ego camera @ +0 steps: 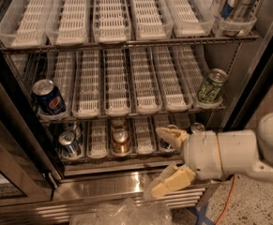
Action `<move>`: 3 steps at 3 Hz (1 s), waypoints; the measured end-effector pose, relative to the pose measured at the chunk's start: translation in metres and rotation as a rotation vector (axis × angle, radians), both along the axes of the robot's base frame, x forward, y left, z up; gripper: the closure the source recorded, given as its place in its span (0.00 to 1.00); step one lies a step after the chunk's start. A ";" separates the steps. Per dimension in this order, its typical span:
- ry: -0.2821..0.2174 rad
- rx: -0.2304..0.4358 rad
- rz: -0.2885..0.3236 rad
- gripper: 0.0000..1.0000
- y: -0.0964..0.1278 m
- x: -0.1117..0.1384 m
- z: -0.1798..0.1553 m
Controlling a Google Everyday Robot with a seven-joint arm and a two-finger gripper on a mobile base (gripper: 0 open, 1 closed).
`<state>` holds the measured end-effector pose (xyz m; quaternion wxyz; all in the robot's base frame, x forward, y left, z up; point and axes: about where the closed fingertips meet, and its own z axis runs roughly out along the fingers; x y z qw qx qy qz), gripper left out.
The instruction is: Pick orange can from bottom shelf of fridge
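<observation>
My gripper [171, 159] hides the right part of the bottom shelf [143, 136]: the cans [197, 126] behind it show only slivers of lid, and I can't read them. Top right, tall containers [233, 6] in a clear lane are cut off by the frame edge. The orange can [121, 142] stands at the front of a middle lane on the bottom shelf, with a second can [118, 124] just behind it, too dim to name. The gripper hangs to its right, apart from it, jaws spread wide on nothing. The left lane down there holds a silver-blue can [69, 144]. One shelf up, a blue Pepsi can [48, 97] sits far left and a green can [211, 85] far right, its label unreadable. Crinkled plastic [126, 212] lies before the fridge [98, 184]
</observation>
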<state>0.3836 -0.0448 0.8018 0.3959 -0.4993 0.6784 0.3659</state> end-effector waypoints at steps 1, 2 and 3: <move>-0.009 0.125 -0.037 0.00 0.039 -0.008 -0.035; -0.050 0.145 -0.009 0.00 0.057 -0.008 -0.033; -0.047 0.142 -0.012 0.00 0.055 -0.008 -0.033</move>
